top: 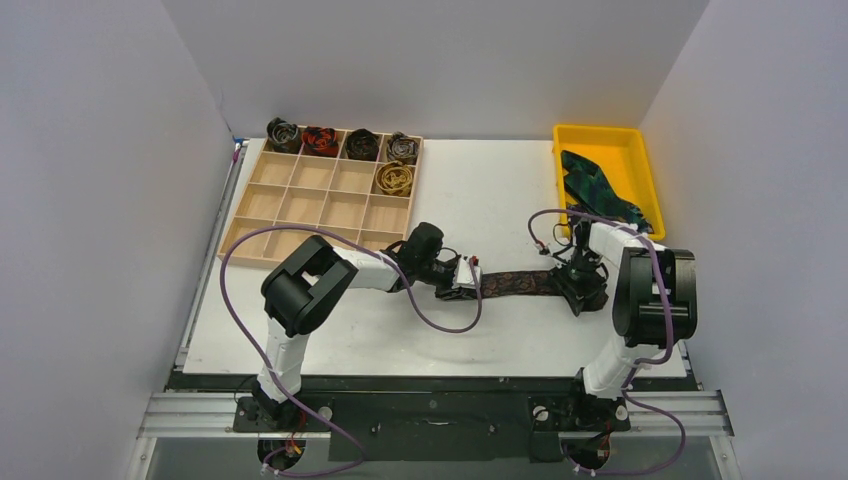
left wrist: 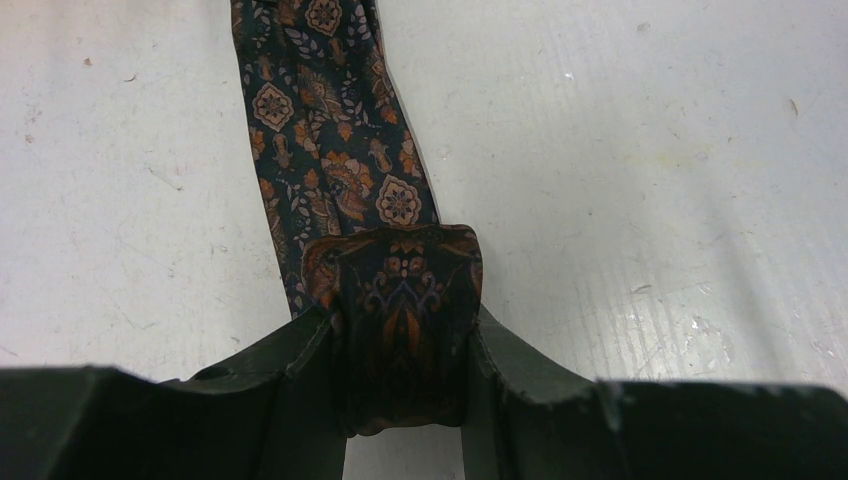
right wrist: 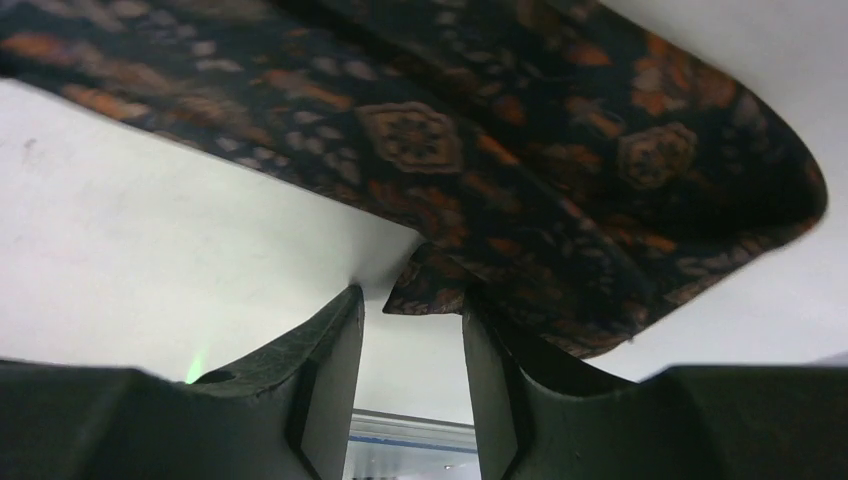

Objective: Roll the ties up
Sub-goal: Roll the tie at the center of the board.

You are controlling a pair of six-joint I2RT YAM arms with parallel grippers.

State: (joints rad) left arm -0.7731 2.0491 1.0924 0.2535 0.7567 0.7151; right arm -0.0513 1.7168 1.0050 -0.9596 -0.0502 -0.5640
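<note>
Left wrist view shows the left pincer (left wrist: 400, 325) clamped on the started coil of the dark patterned tie (left wrist: 330, 150), whose flat strip runs away across the white surface (left wrist: 650, 200). The coil looks only a turn or so thick. If the squeeze slackens or the wrist turns off-axis, it may spring open or wind crooked. At the other end, the right pincer (right wrist: 412, 300) has its jaws narrowly apart with a folded corner of fabric between them; whether it truly grips I cannot tell. Should that corner slip, the strip loses tension and bunches. Farther off, finished coils (top: 322, 141) sit in the wooden tray (top: 300, 205), and a green tie (top: 595, 190) waits in the yellow bin (top: 640, 150).
</note>
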